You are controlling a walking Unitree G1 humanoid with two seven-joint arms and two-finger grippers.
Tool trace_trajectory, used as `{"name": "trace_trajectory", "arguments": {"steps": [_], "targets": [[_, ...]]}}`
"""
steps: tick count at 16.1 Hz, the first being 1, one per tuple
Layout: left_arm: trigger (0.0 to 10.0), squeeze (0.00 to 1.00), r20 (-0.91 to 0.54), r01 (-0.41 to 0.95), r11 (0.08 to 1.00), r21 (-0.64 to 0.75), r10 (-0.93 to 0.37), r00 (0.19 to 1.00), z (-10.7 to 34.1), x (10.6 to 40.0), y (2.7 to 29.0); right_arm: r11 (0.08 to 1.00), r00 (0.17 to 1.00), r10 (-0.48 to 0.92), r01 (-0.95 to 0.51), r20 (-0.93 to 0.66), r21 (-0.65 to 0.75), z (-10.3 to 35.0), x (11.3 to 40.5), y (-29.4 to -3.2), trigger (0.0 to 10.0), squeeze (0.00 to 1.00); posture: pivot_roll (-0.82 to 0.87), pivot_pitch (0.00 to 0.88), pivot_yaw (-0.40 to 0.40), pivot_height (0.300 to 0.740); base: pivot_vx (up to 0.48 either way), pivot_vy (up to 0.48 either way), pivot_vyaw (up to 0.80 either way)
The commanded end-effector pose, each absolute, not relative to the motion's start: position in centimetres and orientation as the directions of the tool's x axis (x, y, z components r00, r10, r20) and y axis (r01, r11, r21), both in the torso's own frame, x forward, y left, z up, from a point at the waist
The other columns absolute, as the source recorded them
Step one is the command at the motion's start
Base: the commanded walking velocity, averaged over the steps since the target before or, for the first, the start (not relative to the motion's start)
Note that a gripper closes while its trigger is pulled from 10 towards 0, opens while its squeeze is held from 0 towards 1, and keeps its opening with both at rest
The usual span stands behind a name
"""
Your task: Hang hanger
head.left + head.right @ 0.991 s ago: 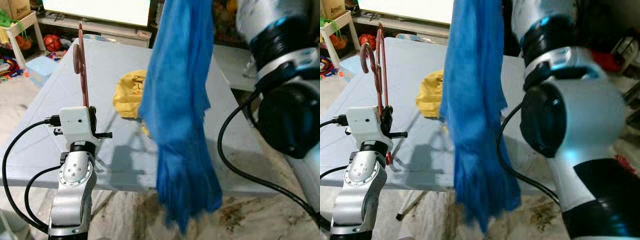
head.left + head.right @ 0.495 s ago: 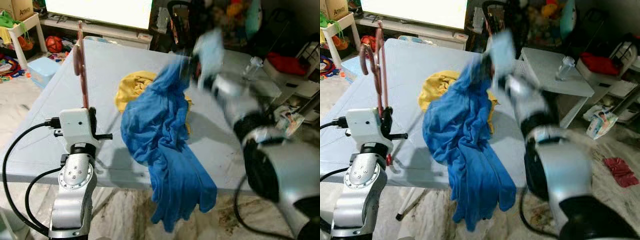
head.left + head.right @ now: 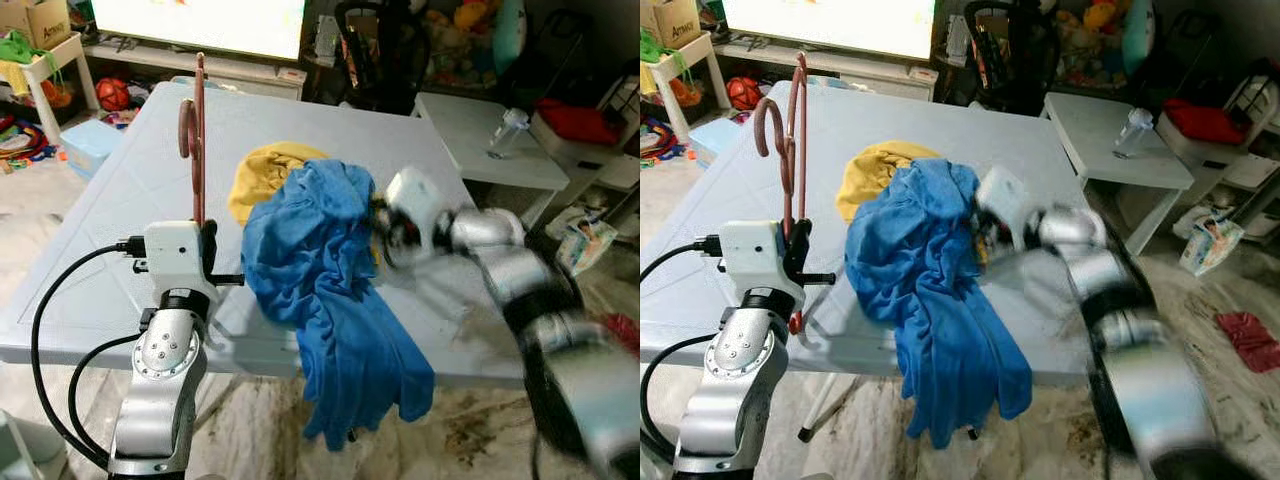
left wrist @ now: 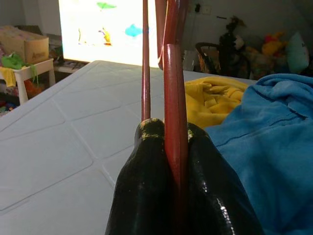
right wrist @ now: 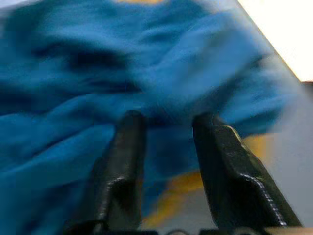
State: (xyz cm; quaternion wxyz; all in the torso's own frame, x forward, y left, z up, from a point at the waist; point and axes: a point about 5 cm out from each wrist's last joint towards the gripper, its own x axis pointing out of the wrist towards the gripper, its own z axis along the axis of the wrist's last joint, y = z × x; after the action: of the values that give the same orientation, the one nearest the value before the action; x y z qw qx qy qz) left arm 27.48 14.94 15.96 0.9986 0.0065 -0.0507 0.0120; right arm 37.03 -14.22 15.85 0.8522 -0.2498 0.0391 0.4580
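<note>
We are clamping our left gripper [image 4: 168, 147] on the red hanger [image 3: 196, 140]; our right gripper [image 5: 168, 132], fingers apart, is facing the blue garment [image 3: 320, 270] on the table [image 3: 120, 200].

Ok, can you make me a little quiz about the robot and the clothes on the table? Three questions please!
1. True or false: the left gripper is shut on the red hanger and holds it upright.
2. Where is the blue garment lying?
A. Folded on the floor
B. On the table, partly over the yellow cloth, one end hanging off the front edge
C. On the hanger
3. Fill in: the right gripper has its fingers ____, with the blue garment in front of them.

Key
1. True
2. B
3. open
</note>
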Motion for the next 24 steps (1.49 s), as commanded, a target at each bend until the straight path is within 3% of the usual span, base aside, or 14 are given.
{"name": "trace_trajectory", "arguments": {"steps": [1,7,8,11,12,13,15,17,18,19,20,21,22,24], "targets": [[10.0,0.00,0.059,-0.013,1.000,0.010,0.012,0.998,14.9,27.3,14.8,0.404,0.503,0.801,-0.854,-0.325,-0.327,14.8,35.8,-14.5,10.0,1.00,0.11,0.000,-0.150,0.740,0.000,0.000,0.00],[10.0,0.00,0.060,0.019,1.000,0.013,-0.020,0.998,15.0,27.5,14.6,0.348,0.348,0.861,-0.935,-0.370,-0.068,14.6,32.4,-18.1,10.0,1.00,0.09,0.000,-0.134,0.740,0.000,0.000,0.00],[10.0,0.00,0.060,0.039,0.999,0.010,-0.040,0.997,15.0,27.5,14.4,0.301,0.280,0.882,-0.954,-0.379,-0.004,14.6,31.0,-18.1,10.0,1.00,0.09,0.000,-0.131,0.740,0.000,0.000,0.00],[10.0,0.00,0.055,0.054,0.999,-0.001,-0.054,0.997,15.0,27.4,14.1,0.237,0.190,0.896,-0.969,-0.402,0.072,14.0,28.9,-16.7,10.0,1.00,0.10,0.000,-0.126,0.740,0.000,0.000,0.00],[10.0,0.00,0.053,0.056,0.998,0.000,-0.055,0.997,14.9,27.4,14.2,0.231,0.179,0.899,-0.969,-0.400,0.085,13.8,28.5,-16.1,8.9,1.00,0.11,0.000,-0.123,0.740,0.000,0.000,0.00],[10.0,0.00,0.051,0.056,0.998,0.002,-0.056,0.997,14.9,27.4,14.3,0.247,0.194,0.898,-0.965,-0.395,0.088,13.5,28.4,-15.7,9.9,1.00,0.11,0.000,-0.123,0.740,0.000,0.000,0.00],[10.0,0.00,0.047,0.053,0.999,0.005,-0.054,0.997,14.9,27.3,14.5,0.282,0.225,0.890,-0.955,-0.397,0.092,12.6,28.0,-14.3,10.0,1.00,0.11,0.000,-0.127,0.740,0.000,0.000,0.00],[10.0,0.00,0.046,0.046,0.999,0.001,-0.046,0.998,14.9,27.3,14.5,0.252,0.177,0.889,-0.959,-0.422,0.129,10.8,26.2,-12.5,10.0,1.00,0.12,0.000,-0.126,0.740,0.000,0.000,0.00],[10.0,0.00,0.042,0.046,0.999,-0.011,-0.046,0.998,14.8,27.2,14.5,0.274,0.206,0.855,-0.958,-0.475,0.078,9.9,26.0,-12.2,10.0,0.62,0.12,0.000,-0.125,0.740,0.000,0.000,0.00],[10.0,0.00,0.041,0.048,0.999,-0.008,-0.048,0.998,14.8,27.2,14.5,0.276,0.211,0.847,-0.959,-0.487,0.065,9.4,25.8,-11.8,10.0,0.09,0.12,0.000,-0.124,0.740,0.000,0.000,0.00],[10.0,0.00,0.039,0.048,0.999,-0.006,-0.048,0.998,14.7,27.2,14.5,0.309,0.254,0.831,-0.950,-0.494,0.033,9.1,25.9,-11.4,8.8,0.00,0.12,0.000,-0.124,0.740,0.000,0.000,0.00],[10.0,0.00,0.038,0.049,0.999,-0.006,-0.049,0.998,14.7,27.2,14.5,0.369,0.322,0.798,-0.929,-0.509,-0.010,8.7,26.3,-11.2,2.8,0.00,0.12,0.000,-0.123,0.740,0.000,0.000,0.00],[10.0,0.00,0.037,0.049,0.999,-0.006,-0.049,0.998,14.7,27.2,14.5,0.410,0.372,0.773,-0.911,-0.514,-0.043,8.4,26.6,-11.1,0.0,0.00,0.12,0.000,-0.123,0.740,0.000,0.000,0.00],[10.0,0.00,0.037,0.050,0.999,-0.006,-0.050,0.998,14.8,27.2,14.4,0.486,0.460,0.741,-0.870,-0.489,-0.083,8.4,27.4,-10.7,0.0,0.00,0.12,0.000,-0.122,0.740,0.000,0.000,0.00]]}}
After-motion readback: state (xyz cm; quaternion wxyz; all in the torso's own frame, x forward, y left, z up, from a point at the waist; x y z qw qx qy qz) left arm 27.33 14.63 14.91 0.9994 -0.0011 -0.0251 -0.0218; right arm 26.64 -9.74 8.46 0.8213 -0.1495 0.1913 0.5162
